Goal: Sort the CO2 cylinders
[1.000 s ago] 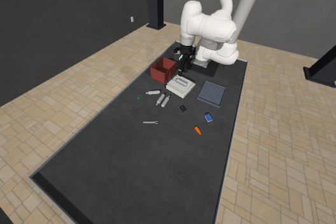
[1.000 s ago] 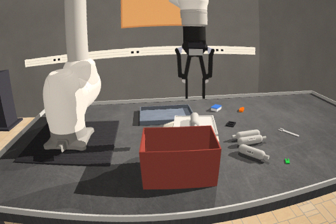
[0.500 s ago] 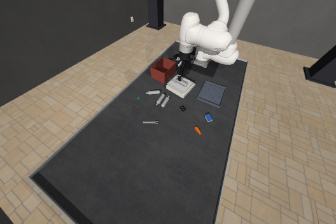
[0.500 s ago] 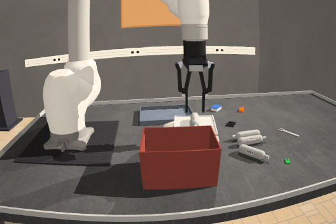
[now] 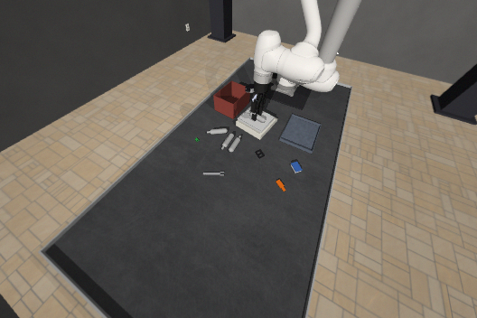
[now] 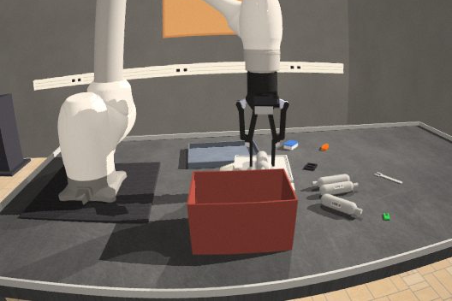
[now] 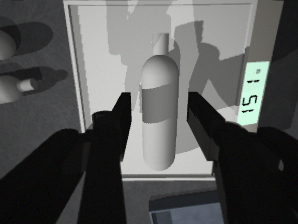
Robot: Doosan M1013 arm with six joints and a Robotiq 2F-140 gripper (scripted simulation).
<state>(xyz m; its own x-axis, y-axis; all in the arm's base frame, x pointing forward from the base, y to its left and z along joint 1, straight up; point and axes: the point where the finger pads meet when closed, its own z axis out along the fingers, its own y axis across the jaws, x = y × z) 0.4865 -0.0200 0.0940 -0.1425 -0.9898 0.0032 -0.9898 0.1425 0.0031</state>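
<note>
A grey CO2 cylinder [image 7: 159,112] lies flat on the white scale [image 5: 256,124]. The scale's display [image 7: 252,94] reads 151. My gripper [image 7: 159,106] is low over the scale and open, with one finger on each side of the cylinder and a small gap on both sides. It also shows in the exterior view [image 6: 262,161], just behind the red scrap bin [image 6: 241,210]. Three more cylinders [image 5: 217,131] [image 5: 227,141] [image 5: 235,143] lie on the table left of the scale. The grey-blue tray [image 5: 301,133] is right of the scale and holds nothing.
The scrap bin [image 5: 231,99] stands close to the scale's left side. Small items lie on the mat: a black part [image 5: 259,154], a blue block [image 5: 295,166], an orange piece [image 5: 281,184], a green piece [image 5: 197,139] and a metal tool [image 5: 213,173].
</note>
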